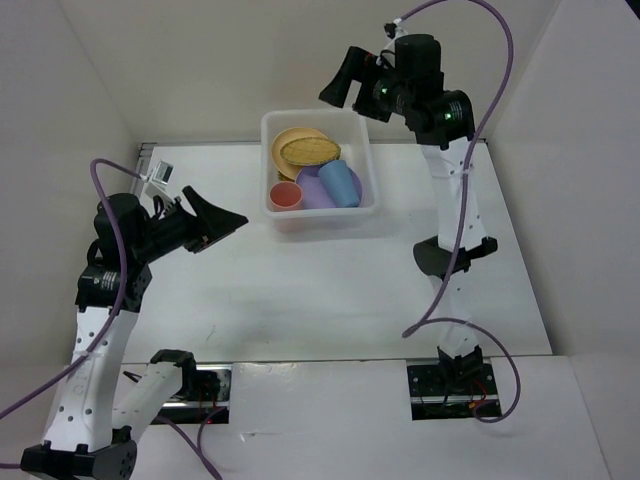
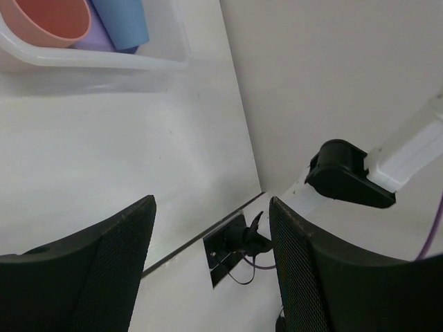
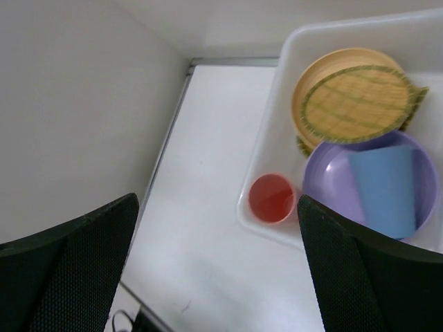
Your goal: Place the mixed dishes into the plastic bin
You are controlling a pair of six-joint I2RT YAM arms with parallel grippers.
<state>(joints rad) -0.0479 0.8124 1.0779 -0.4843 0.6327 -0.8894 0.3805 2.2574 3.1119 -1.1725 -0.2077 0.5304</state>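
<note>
High above the desk [image 1: 330,290] in the top view, the right gripper [image 1: 335,92] is held near the plastic bin [image 1: 268,165], where the mixed dishes [image 1: 307,148] are gathered; the left gripper [image 2: 211,277] is shown parted and empty in its wrist view, the right likewise in its own.

My left arm [image 1: 90,360], nearer than the plastic bin [image 1: 320,218], and my right arm [image 1: 458,200], right of it, are white links with black joints, trailing purple cables [image 1: 500,60]. My fingers [image 2: 90,270] are black and mesh-textured.
</note>
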